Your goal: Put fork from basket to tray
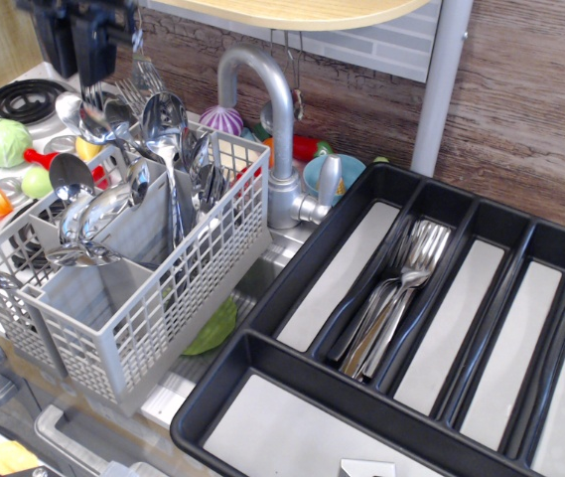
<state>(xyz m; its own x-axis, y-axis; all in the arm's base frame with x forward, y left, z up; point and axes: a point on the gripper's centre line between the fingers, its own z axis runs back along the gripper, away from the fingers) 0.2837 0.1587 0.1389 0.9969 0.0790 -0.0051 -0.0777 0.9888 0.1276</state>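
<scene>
The light grey lattice basket stands at the left and holds several steel spoons upright. My gripper is at the top left, above the basket's back corner. Its fingers look shut on a thin steel fork, whose tines show just below them; the rest of the fork hangs down below the tines. The black tray with pale grey bottoms fills the right side. Several forks lie in one of its long compartments.
A steel faucet rises between basket and tray over the sink. Toy vegetables and a stove burner lie at the far left. A wooden shelf hangs overhead, and a grey post stands behind the tray.
</scene>
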